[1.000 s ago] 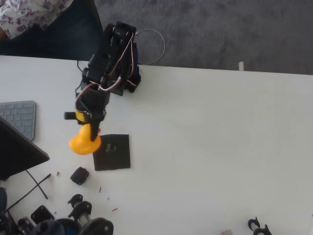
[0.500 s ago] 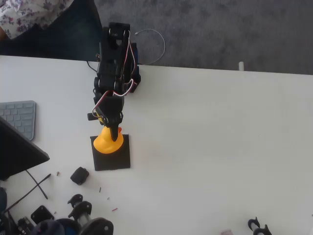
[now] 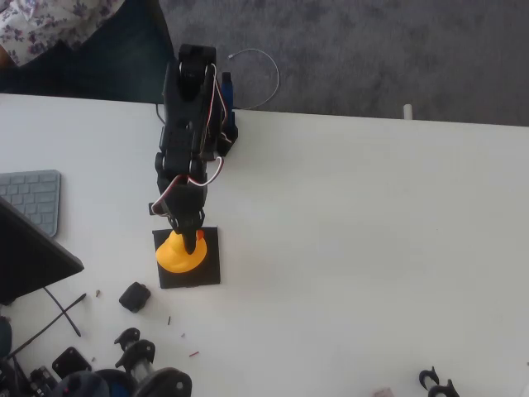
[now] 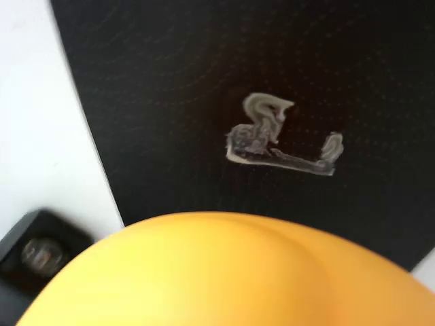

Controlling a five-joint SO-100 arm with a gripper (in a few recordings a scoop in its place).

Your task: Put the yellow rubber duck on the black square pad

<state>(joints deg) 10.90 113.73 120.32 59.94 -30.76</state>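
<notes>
In the overhead view, the arm covers the upper part of the yellow rubber duck (image 3: 180, 253); the fingers cannot be made out against the dark arm, so their grip state cannot be read. The duck hides the upper-left part of the black square pad (image 3: 201, 266). In the wrist view, the duck (image 4: 204, 272) is blurred and cut off by the bottom edge, and the pad (image 4: 272, 68) runs past the top and right edges.

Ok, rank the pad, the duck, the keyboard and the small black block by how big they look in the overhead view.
1. Pad, though the keyboard is cut off by the picture's edge and a dark object, so those two are unsure.
2. Duck, raised towards the camera in the hand, so it may look bigger.
3. Block.
</notes>
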